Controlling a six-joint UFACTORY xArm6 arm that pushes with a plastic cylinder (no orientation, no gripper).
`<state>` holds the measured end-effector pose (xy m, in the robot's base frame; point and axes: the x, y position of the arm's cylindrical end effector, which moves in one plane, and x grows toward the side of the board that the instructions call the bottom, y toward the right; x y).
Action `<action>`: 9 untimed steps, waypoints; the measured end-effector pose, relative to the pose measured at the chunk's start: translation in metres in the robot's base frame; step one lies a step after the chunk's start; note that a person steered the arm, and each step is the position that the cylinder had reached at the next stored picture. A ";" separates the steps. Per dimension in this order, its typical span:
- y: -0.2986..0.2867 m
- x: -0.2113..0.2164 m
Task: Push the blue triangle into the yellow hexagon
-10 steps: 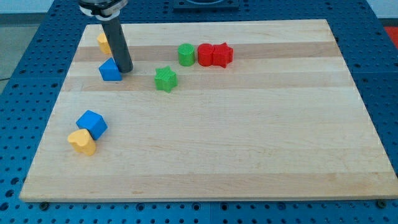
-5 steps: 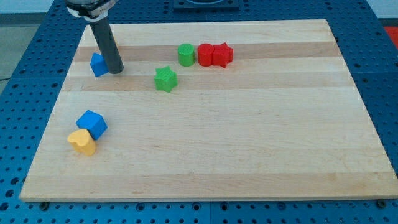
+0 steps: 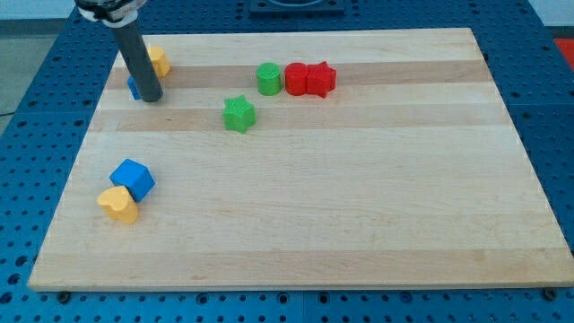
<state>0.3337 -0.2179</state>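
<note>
Blue triangle mostly behind rod

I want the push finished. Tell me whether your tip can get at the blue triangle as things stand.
Probably yes: my tip is already right beside the blue triangle, whose visible sliver peeks out left of the rod, below the yellow hexagon.

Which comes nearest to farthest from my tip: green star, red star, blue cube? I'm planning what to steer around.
1. green star, to the right of my tip, mid-board.
2. blue cube, below my tip, near the view's left edge.
3. red star, farthest right, near the top.
</note>
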 end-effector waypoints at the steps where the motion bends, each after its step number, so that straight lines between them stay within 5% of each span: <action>1: 0.003 -0.021; 3: 0.007 -0.019; 4: -0.013 0.028; 5: -0.080 0.011; 9: -0.030 -0.015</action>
